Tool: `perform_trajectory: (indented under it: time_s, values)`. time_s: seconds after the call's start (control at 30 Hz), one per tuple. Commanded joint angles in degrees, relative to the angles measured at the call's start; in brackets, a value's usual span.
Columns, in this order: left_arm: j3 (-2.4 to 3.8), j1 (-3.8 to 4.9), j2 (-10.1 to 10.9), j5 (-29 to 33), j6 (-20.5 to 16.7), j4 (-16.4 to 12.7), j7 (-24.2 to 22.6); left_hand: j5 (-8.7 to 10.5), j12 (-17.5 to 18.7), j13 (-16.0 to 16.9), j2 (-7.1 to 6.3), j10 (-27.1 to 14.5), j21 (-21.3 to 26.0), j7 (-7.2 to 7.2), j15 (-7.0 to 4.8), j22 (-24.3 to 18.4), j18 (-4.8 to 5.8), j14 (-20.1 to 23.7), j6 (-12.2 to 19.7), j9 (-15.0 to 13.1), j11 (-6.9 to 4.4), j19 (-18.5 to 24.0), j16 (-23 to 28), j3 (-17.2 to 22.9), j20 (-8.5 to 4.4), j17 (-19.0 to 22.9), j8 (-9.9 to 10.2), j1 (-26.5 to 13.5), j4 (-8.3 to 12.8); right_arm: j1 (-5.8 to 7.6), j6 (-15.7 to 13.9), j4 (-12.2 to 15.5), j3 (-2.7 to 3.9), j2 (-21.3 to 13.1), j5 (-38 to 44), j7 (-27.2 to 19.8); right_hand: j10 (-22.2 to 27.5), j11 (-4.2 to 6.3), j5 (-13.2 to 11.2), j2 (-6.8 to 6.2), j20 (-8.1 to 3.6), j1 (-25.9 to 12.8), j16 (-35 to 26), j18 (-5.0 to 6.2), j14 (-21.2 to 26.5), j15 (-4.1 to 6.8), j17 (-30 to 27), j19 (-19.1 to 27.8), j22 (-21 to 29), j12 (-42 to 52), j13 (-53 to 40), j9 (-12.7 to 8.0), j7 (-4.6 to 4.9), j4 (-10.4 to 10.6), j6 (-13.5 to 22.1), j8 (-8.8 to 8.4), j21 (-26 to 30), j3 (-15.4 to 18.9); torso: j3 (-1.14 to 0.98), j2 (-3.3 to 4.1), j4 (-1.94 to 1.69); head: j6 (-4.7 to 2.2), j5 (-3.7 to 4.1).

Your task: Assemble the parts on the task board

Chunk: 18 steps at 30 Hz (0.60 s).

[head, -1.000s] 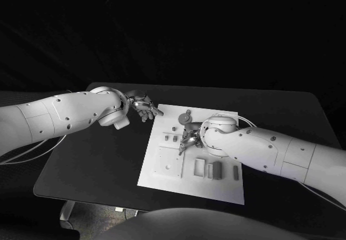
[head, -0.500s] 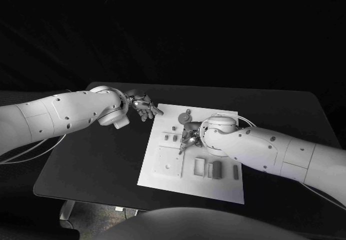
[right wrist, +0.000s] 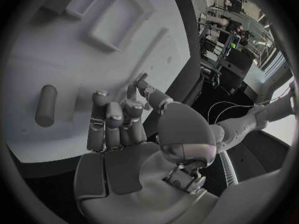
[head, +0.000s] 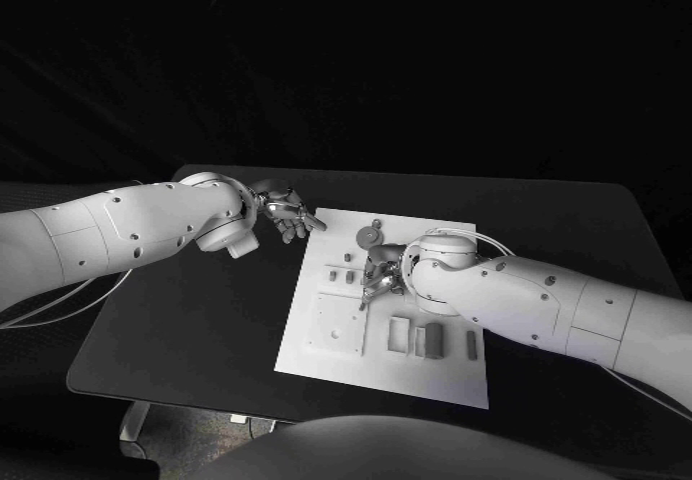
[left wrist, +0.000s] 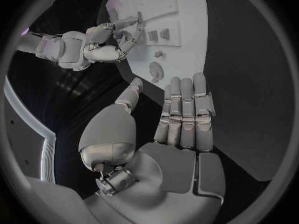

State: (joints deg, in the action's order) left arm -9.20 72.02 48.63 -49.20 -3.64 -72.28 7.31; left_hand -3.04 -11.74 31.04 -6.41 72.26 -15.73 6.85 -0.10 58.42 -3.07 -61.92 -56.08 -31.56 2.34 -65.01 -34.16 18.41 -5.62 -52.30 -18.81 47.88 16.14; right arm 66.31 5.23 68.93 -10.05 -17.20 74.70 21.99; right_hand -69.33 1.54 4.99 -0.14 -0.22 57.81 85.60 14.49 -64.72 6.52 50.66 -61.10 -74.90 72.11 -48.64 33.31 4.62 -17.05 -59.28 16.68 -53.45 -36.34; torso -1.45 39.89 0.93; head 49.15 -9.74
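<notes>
Head view: right hand [head: 384,276] has crept a bit toward the board's [head: 433,235] middle since a sec ago, fingers curled low over small parts; grip — can't tell. Left hand [head: 289,213] unchanged, off the board's far left corner, so insertion prob. ongoing.

Left wrist view: left hand [left wrist: 177,117] flat, fingers straight, side by side, empty; smooth silver metal. Board matte white, mid-tabletop [left wrist: 249,84].

Right wrist view: round peg [right wrist: 46,105] lies loose on the board.

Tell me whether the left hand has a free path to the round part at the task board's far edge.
Probably yes: the left hand hovers open beside the task board, nothing lying between it and the round part; the right hand works nearer the middle.
</notes>
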Motion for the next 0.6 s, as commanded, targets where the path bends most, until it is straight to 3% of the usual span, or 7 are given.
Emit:
perform_trajectory:
  time_s: [0.03,0.6]
  values:
    - [0.05,0.08,-0.1,0.0,0.3,-0.1,-0.2,0.17,0.2,0.1,0.55,-0.2,0.3,-0.15,0.12,0.1,-1.14,0.2,-0.4,-0.1,0.04,0.1,-0.2,0.4,0.04,0.1,0.3,0.2,0.1,-0.29,-1.9,0.1,-0.26,-0.5,2.5,-0.9,-0.2,0.17,-0.3,0.03,-0.05,0.6,0.2,0.51,-0.2,0.42,0.0,0.4,-1.1,-0.2,0.1,0.0,0.06,0.1,-0.5,0.25,-0.3,-0.4,-0.01,0.0,0.01,-0.06,0.05]
    - [0.03,0.08,0.4,0.1,0.1,-0.3,-0.3,0.17,0.2,0.1,0.56,-0.2,0.3,-0.14,0.12,0.1,-1.12,0.2,-0.4,-0.1,0.04,0.1,-0.2,0.4,0.06,0.1,0.3,0.2,0.1,-0.17,-7.6,4.2,-0.18,-4.1,2.1,-3.8,-0.8,0.44,-0.2,-0.31,-0.07,1.0,0.3,0.51,-0.5,0.44,-0.1,0.1,-1.0,-0.2,0.3,0.4,-0.23,0.2,-1.4,0.78,-0.4,-0.7,0.01,-0.05,0.03,-0.38,-0.07]
